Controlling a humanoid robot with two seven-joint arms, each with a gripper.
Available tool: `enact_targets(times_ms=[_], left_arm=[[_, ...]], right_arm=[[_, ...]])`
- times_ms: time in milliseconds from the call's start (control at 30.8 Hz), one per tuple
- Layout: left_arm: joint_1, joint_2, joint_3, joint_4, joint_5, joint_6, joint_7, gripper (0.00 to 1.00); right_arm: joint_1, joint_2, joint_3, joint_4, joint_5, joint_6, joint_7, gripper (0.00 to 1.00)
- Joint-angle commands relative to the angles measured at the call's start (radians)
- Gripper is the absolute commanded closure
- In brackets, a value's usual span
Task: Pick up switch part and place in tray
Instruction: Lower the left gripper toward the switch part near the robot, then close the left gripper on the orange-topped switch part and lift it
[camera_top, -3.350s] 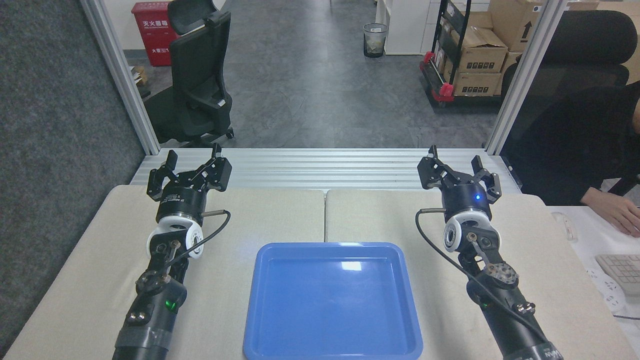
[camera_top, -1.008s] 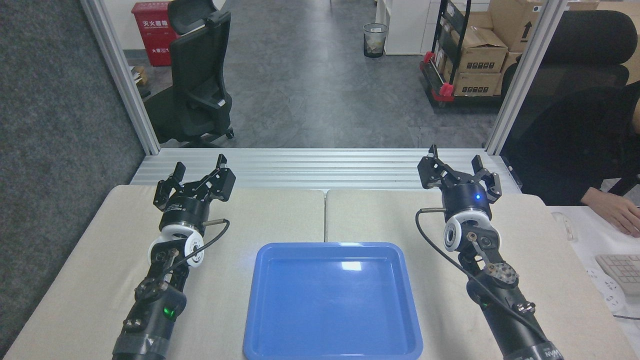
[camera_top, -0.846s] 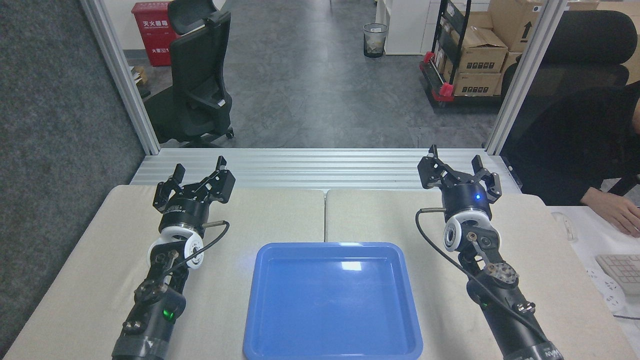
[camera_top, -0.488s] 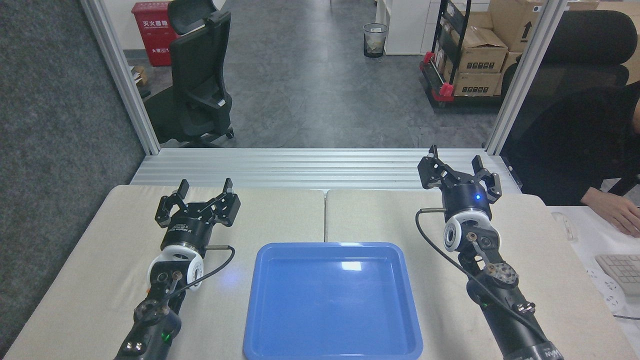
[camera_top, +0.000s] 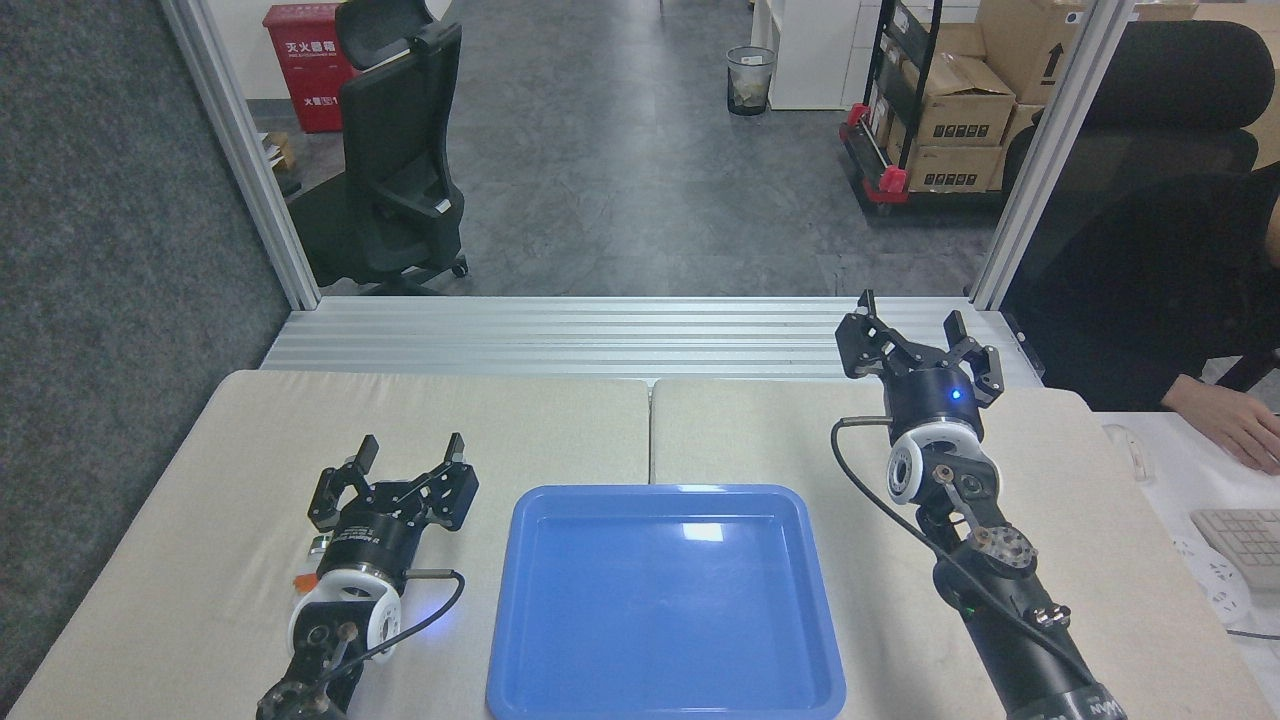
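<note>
Tray (camera_top: 665, 600) is seen near centre, nothing in it. Right gripper (camera_top: 915, 322) is held wide open and unloaded at the far right. Left gripper (camera_top: 408, 455) is spread open, gripping nothing. Switch part (camera_top: 310, 560) lies near-left of it, mostly hidden behind the wrist; only orange and green bits are seen.

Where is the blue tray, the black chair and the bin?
Tray (camera_top: 520, 640): head view, on its left rim.
Chair (camera_top: 400, 120): head view, on its backrest.
Bin (camera_top: 750, 80): head view, on its mesh side.
</note>
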Motion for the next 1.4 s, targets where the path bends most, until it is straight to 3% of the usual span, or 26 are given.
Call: enact_targets(times_ms=[0, 260, 813, 1008, 1366], left_arm=[[0.055, 0.037, 0.038, -0.029, 0.013, 0.044, 0.011, 0.00], [0.147, 0.057, 0.144, -0.040, 0.013, 0.043, 0.021, 0.00], [0.299, 0.043, 0.189, -0.019, 0.011, 0.043, 0.125, 0.00], [0.295, 0.043, 0.179, 0.007, 0.007, 0.036, 0.120, 0.23], [0.301, 0.042, 0.129, 0.007, 0.003, 0.035, 0.113, 0.17]], right_arm=[[0.000, 0.000, 0.001, 0.000, 0.001, 0.002, -0.001, 0.00], [-0.001, 0.000, 0.003, 0.000, 0.002, 0.002, -0.001, 0.00], [-0.001, 0.000, 0.003, 0.000, 0.002, 0.002, -0.001, 0.00], [0.000, 0.000, 0.003, 0.000, 0.002, 0.002, -0.002, 0.00], [-0.001, 0.000, 0.003, 0.000, 0.002, 0.002, -0.002, 0.00]])
